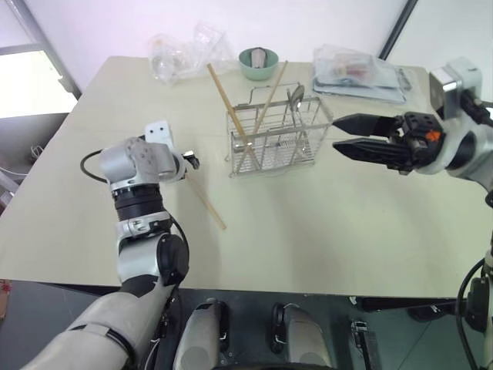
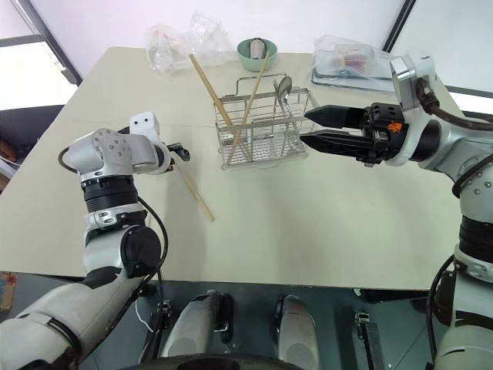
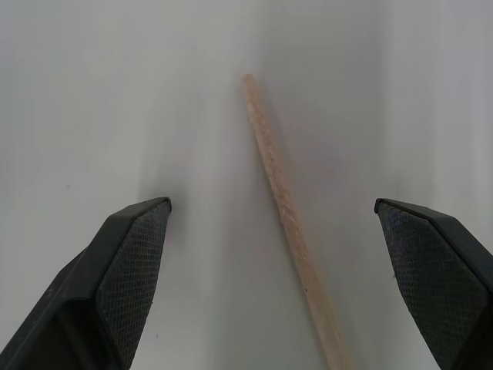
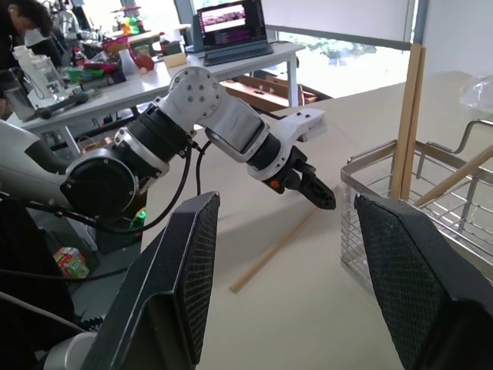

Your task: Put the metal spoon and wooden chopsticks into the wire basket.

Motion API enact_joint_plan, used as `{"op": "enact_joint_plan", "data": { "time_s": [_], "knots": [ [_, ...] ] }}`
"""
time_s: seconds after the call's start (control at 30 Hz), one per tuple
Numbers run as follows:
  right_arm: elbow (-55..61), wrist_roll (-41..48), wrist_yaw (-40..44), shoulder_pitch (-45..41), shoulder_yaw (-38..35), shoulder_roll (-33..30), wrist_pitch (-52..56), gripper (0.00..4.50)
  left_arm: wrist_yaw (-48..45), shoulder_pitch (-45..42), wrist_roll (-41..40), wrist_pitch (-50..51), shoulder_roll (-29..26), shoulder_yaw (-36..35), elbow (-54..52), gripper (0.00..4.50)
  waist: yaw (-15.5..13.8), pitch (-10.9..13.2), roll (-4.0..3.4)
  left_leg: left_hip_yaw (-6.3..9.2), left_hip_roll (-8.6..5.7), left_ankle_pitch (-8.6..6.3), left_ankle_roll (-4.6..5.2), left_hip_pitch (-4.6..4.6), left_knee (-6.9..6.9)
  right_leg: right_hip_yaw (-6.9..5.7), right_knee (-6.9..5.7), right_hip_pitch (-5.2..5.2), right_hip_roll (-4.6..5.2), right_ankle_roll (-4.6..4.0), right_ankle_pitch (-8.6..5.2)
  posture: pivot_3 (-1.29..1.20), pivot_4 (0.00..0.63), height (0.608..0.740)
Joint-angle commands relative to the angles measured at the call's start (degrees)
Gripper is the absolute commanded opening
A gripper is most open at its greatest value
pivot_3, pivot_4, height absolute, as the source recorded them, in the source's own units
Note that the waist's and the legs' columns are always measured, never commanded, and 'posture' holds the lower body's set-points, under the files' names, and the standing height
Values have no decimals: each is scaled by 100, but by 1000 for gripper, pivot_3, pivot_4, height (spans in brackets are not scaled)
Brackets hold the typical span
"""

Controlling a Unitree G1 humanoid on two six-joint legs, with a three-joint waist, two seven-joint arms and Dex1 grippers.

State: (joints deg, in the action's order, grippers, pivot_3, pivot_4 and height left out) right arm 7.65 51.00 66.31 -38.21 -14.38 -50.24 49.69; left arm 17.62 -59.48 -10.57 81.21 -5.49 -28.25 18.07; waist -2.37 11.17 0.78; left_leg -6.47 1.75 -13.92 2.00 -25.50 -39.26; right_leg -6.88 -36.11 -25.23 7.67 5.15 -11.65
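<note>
The wire basket (image 1: 274, 139) stands upright in the middle of the table. Three wooden chopsticks (image 1: 228, 108) lean crossed inside it, and the metal spoon (image 1: 295, 95) stands in it with its bowl up. A fourth chopstick (image 1: 206, 202) lies flat on the table to the basket's left. My left gripper (image 1: 190, 161) hangs open just above that chopstick's far end; in the left wrist view the stick (image 3: 285, 208) runs between the spread fingers. To the right of the basket my right gripper (image 1: 347, 136) is held level and open, holding nothing and pointing at the basket.
A mint-green bowl (image 1: 258, 63) sits behind the basket. Clear plastic bags lie at the back left (image 1: 185, 50) and back right (image 1: 358, 73). Bare tabletop (image 1: 323, 223) stretches in front of the basket to the near edge.
</note>
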Motion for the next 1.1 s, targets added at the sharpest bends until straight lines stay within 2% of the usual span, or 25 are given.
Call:
{"op": "enact_joint_plan", "data": {
  "time_s": [0.03, 0.07, 0.17, 0.37, 0.57, 0.73, 0.83, 0.9, 0.97, 1.1],
  "knots": [
    [125, 181, -86, -17, -227, 23, -58, 2864, -76, -9, 50, -234, 7, 15, 519, 4440, 1, -7, -10, 0, 0, -1, 0, 5, 0, 0, 0, 4, 0, 0, 0, 0, 150, 707],
    [125, 184, -97, -14, -228, 23, -58, 2864, -101, -29, 38, -316, -13, 8, 618, 4440, 2, -9, -14, 1, 1, -1, 1, 6, 0, 0, -1, 4, 0, 0, 0, 0, 150, 707],
    [133, 187, -65, 56, -237, -35, -75, 2864, -79, -96, 35, -473, -52, -30, 858, 3102, -1, -13, -19, 3, 1, -8, -8, 9, 0, -1, -2, 6, -1, -1, 0, 0, 150, 707],
    [101, 178, -69, 65, -229, -74, -117, 2864, 9, -177, -9, -582, -53, -149, 925, 61, -6, -12, -19, 7, -1, -7, -4, 7, 0, -4, -1, 9, 0, -1, 0, 0, 150, 707],
    [7, 129, -82, -11, -171, -34, -164, 2864, -14, -159, 47, -1031, -245, -123, 799, 19, 9, -11, -17, 7, 0, -7, -4, 6, 0, -5, 0, 8, 0, -1, 0, 0, 150, 707],
    [-109, 101, -75, -93, -132, -50, -174, 2864, -73, -414, 66, -2834, -726, -217, 721, 19, 39, -5, -6, 5, 5, -2, 3, -10, 1, -4, 0, -11, -4, -3, 1, 0, 150, 707],
    [-166, 96, -81, -166, -118, -103, -142, 2864, -483, -971, -361, -4578, -1023, -539, 910, 19, 25, -1, -1, 2, 6, 1, -3, -17, 3, -4, 1, -19, -3, -4, 2, 0, 150, 707],
    [-185, 135, -106, -203, -136, -134, -81, 2864, -1119, -1459, -887, -5395, -1117, -736, 914, 19, -2, 2, 5, 2, 5, 3, -4, -33, 1, -7, 5, -27, -1, -8, 6, 0, 150, 707],
    [-187, 122, -94, -187, -132, -176, -61, 2864, -1669, -1777, -1249, -5695, -1147, -692, 840, 19, -5, 1, 4, 6, 4, 2, -5, -49, -6, -20, 16, -26, 3, -7, 6, 0, 150, 707],
    [-166, 30, -83, -126, -116, -247, -97, 2864, -2372, -2132, -1901, -5518, -1014, -410, 493, 19, 5, 0, 3, 0, -3, 0, 2, -51, -7, -20, 50, -10, 6, 8, 14, 0, 150, 707]
  ]
}}
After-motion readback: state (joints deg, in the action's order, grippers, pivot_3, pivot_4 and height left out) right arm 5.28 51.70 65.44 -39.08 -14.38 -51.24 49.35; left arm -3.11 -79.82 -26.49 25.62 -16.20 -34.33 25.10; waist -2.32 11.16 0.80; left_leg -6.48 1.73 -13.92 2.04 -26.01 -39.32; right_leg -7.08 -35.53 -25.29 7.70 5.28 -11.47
